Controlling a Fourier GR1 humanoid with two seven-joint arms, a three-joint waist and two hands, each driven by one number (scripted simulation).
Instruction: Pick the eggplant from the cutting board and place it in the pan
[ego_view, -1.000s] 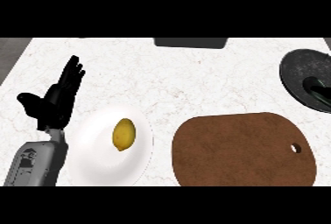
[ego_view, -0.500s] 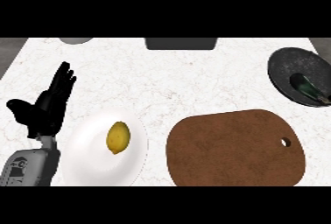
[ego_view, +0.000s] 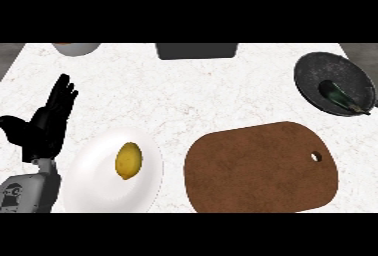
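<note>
1 hand (ego_view: 46, 122) rests spread at left. With the eggplant (ego_view: 341, 96) already in the pan (ego_view: 314, 75) and the cutting board (ego_view: 258, 170) bare, little remains except keeping clear.

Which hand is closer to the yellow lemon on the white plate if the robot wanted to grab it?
Left. The robot's open left hand rests just beside the round white plate that holds the yellow lemon. No right hand shows anywhere in this view.
</note>
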